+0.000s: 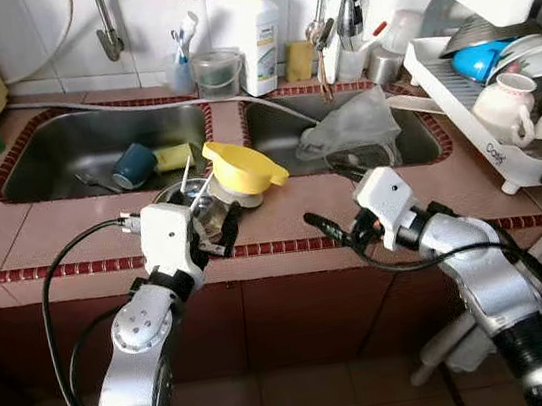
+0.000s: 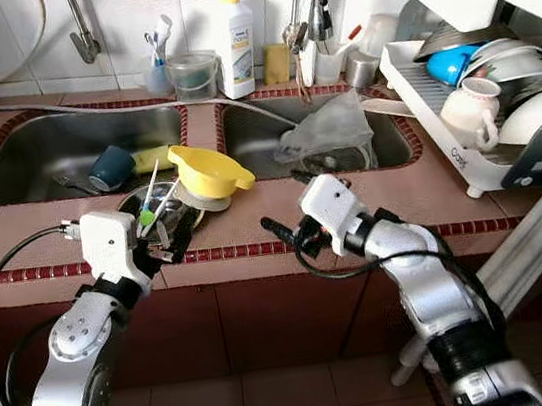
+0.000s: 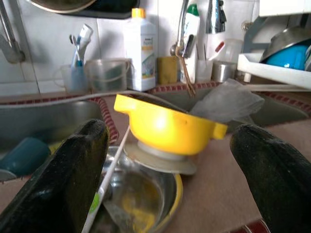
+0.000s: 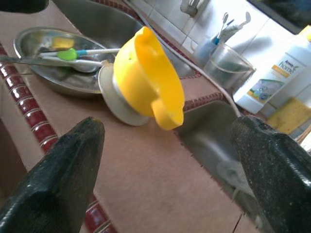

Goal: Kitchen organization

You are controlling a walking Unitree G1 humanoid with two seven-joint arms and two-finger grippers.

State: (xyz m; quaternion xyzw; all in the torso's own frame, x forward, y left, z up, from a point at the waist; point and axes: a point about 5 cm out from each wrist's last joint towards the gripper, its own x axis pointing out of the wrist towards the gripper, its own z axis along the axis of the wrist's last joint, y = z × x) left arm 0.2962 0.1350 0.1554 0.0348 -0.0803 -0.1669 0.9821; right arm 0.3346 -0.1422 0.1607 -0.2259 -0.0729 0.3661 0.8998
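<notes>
1. A glossy yellow plastic bowl (image 1: 243,167) with a pouring lip and a stub handle sits tilted on a flat grey disc (image 3: 160,160), just ahead of my left gripper (image 1: 222,230) on the matte pinkish counter (image 1: 45,245).
2. Directly under my left fingertips lies a shallow, shiny steel dish (image 2: 156,211) holding a spoon and a thin white-handled brush with a green tip (image 3: 99,196); the disc rests against the dish's rim.
3. My left gripper's two rough black fingers (image 3: 73,174) stand wide apart, framing the bowl and closed on nothing.
4. My left arm rises from below the counter edge, elbow bent, wrist level with the red-tiled border (image 1: 277,247).
5. My right gripper (image 2: 285,233) hovers at the same edge, beside the bowl, its fingers (image 4: 63,170) likewise spread and empty.
6. My right forearm angles inward from the outer side, a black cable looping beneath it.
7. Beyond both grippers, two steel sink basins (image 1: 72,150) hold a dark teal cup (image 1: 133,166) and a crumpled translucent bag (image 1: 351,126).
8. Outboard of my right arm, a white rack (image 1: 458,96) holds cups and plates.
</notes>
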